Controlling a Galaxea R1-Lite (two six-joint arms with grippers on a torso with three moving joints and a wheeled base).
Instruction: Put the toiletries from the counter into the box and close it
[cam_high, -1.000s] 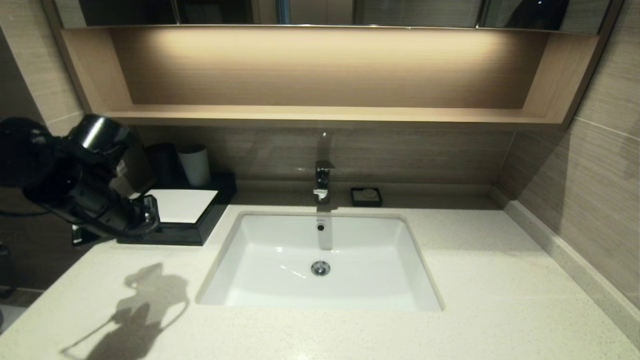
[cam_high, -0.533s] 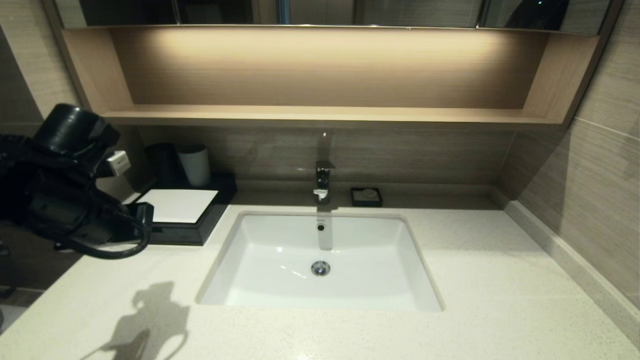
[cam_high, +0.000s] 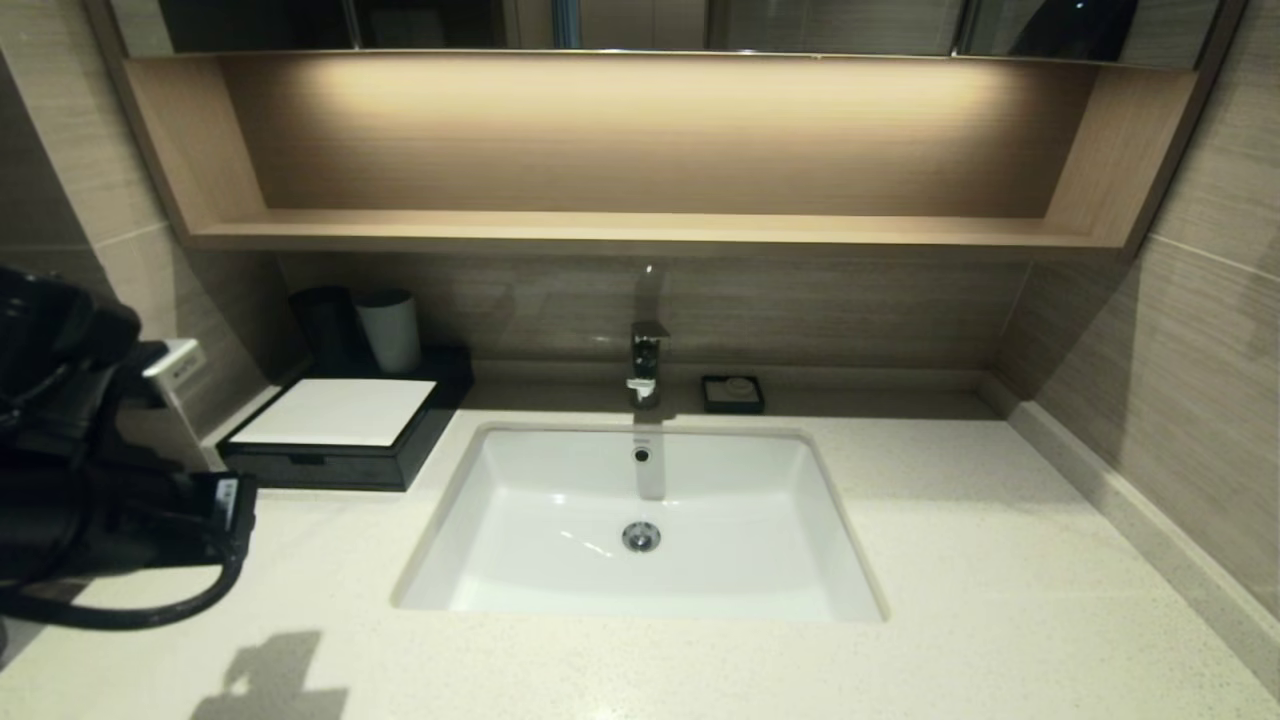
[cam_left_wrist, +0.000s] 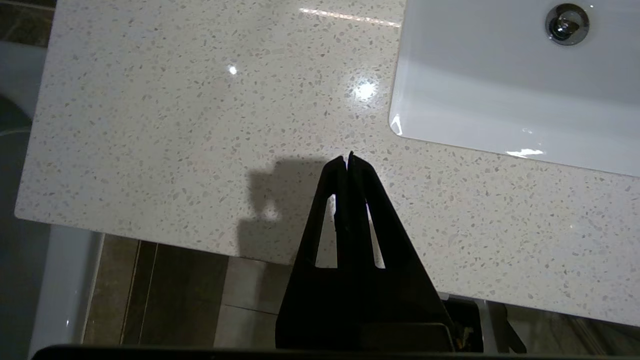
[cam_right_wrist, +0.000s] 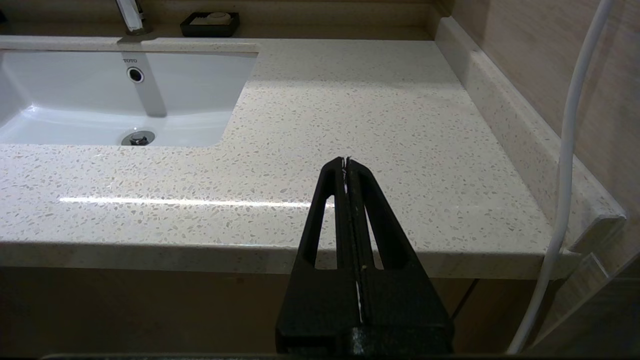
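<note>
Left wrist view gives me the left claw (cam_left_wrist: 347, 159) with its two fingers pressed flat together and nothing between them, hanging over the near left corner of the counter (cam_left_wrist: 175, 125), beside the sink (cam_left_wrist: 500, 90). My right claw (cam_right_wrist: 346, 162) is likewise pinched closed and empty, parked low off the counter's front edge on the right side. Working outward from the left claw, the head view shows my left arm (cam_high: 90, 480) bunched at the left edge, well apart from the box (cam_high: 340, 440), which sits at the back left of the counter with its white panel on top and its front drawer looking pushed in flush. Apart from the soap by the tap and the two cups behind the box, I can find no toiletries anywhere on the counter in any view, so I judge they are inside the box, and the closing step looks done too; little seems left beyond bringing the arm home, though I cannot see into the drawer to confirm. Against the earlier head frames, the left arm, which stood right at the box front a second ago and covered part of it, has drawn back toward me, leaving the box fully in sight.
</note>
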